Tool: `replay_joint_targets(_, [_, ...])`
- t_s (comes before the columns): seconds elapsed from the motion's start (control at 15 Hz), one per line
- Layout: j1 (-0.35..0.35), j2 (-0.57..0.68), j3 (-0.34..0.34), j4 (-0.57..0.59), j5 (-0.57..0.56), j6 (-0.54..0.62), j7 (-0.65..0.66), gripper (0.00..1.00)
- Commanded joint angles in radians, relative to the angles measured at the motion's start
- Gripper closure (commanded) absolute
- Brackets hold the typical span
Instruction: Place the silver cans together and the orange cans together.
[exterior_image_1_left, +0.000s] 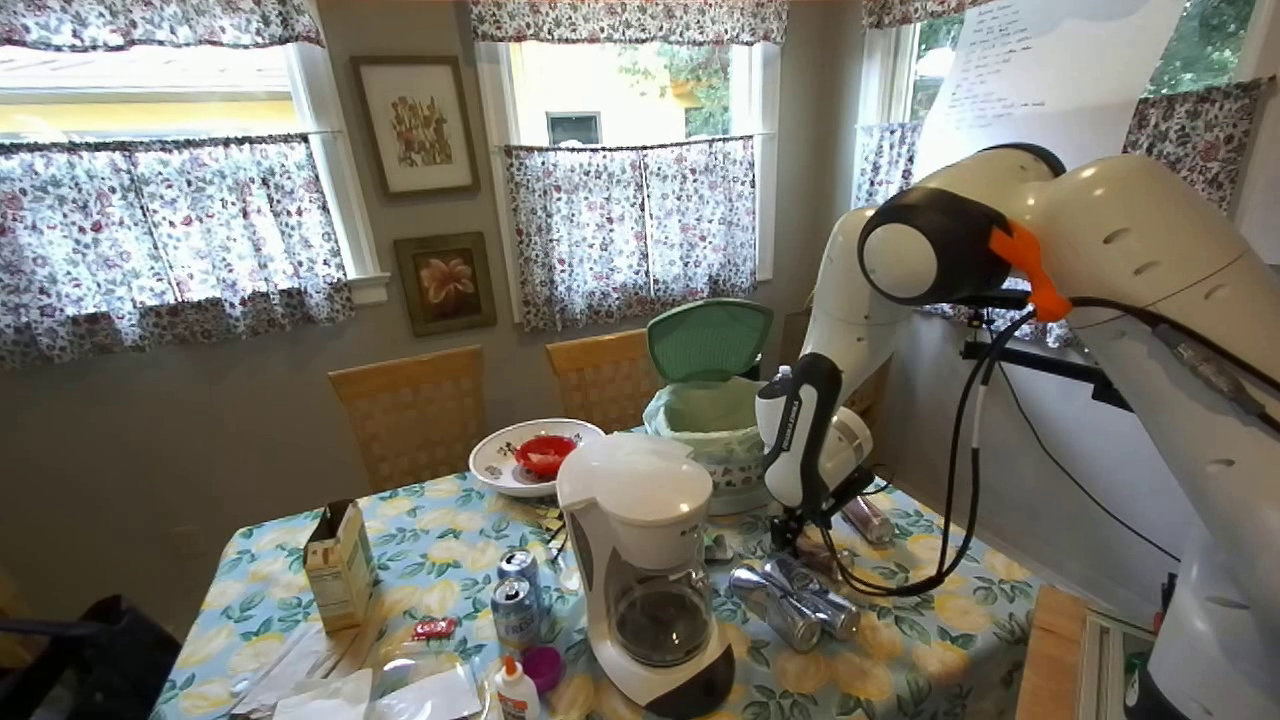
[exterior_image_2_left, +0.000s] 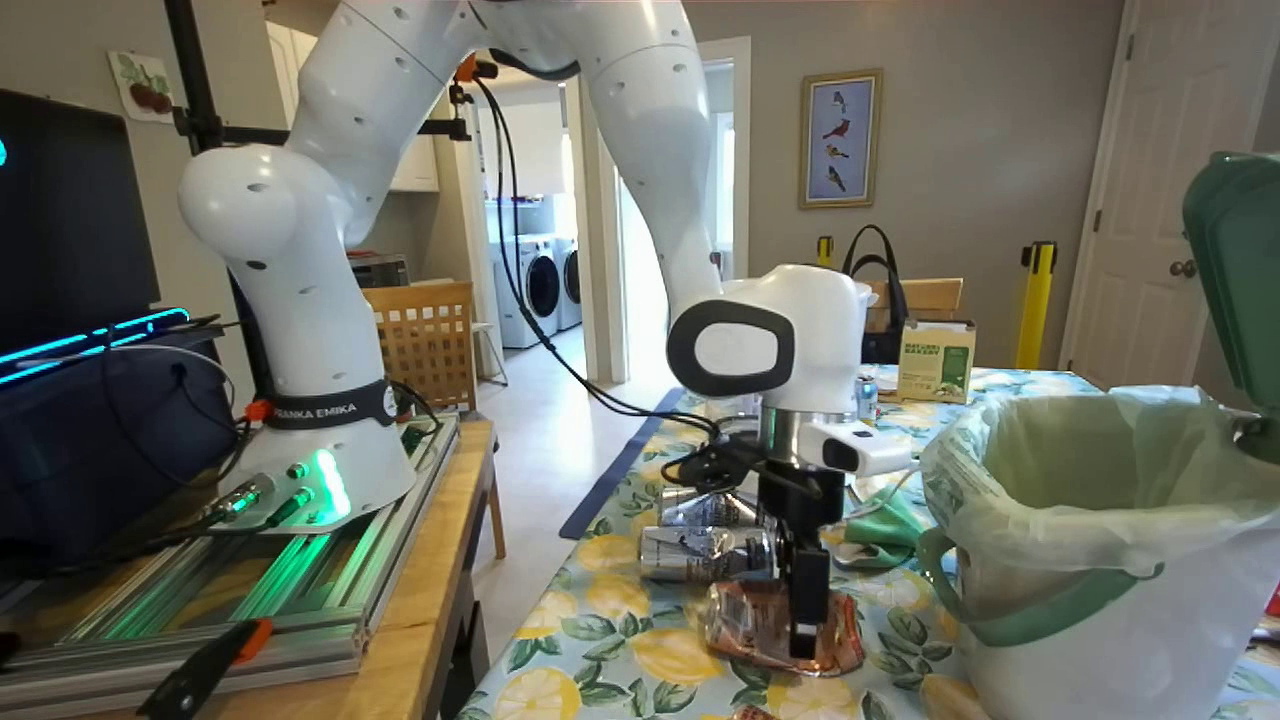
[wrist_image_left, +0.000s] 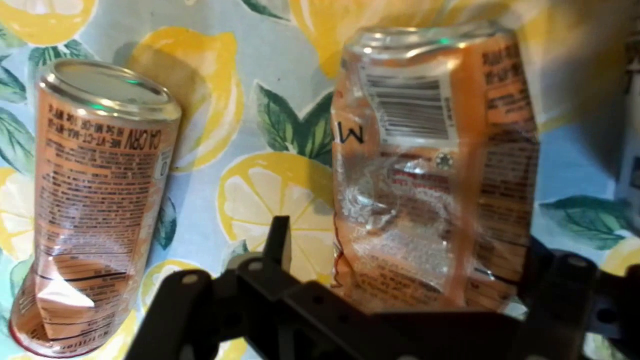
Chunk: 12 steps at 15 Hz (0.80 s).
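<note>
In an exterior view, well left of the coffee maker, we see an upright cardboard box on the cloth-covered worktop. Nearer the coffee maker on that side, we find a small red packet, then two standing blue-grey cans, and a glue bottle at the coffee maker's left front. Behind the coffee maker and slightly to its left, we see a wide dish with a red bowl in it. Behind the coffee maker, to its right, we see a bag-lined bin. Just right of the coffee maker, two silver cans lie side by side. Farther right of the coffee maker and a little back, we have the pincer low over the worktop, around a dented orange can lying there. In the wrist view its fingers are spread: we see a gap between one finger and the can, but cannot tell whether the other touches. Farthest right of the coffee maker, and farther back, we find a second orange can lying on its side.
</note>
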Motion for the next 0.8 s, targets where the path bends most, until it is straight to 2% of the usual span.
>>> replay_joint_targets(0.0, [0.03, 0.004, -0.042, 0.009, -0.041, -0.024, 0.038, 0.28])
replay_joint_targets(0.13, [0.036, 0.006, -0.057, 0.007, -0.045, -0.024, 0.043, 0.4])
replay_joint_targets(0.47, [0.046, 0.005, -0.085, 0.003, -0.06, -0.033, 0.055, 0.38])
replay_joint_targets(0.67, [0.046, 0.008, -0.107, 0.003, -0.067, -0.034, 0.063, 0.41])
replay_joint_targets(0.73, [0.045, 0.008, -0.112, 0.003, -0.067, -0.035, 0.065, 0.45])
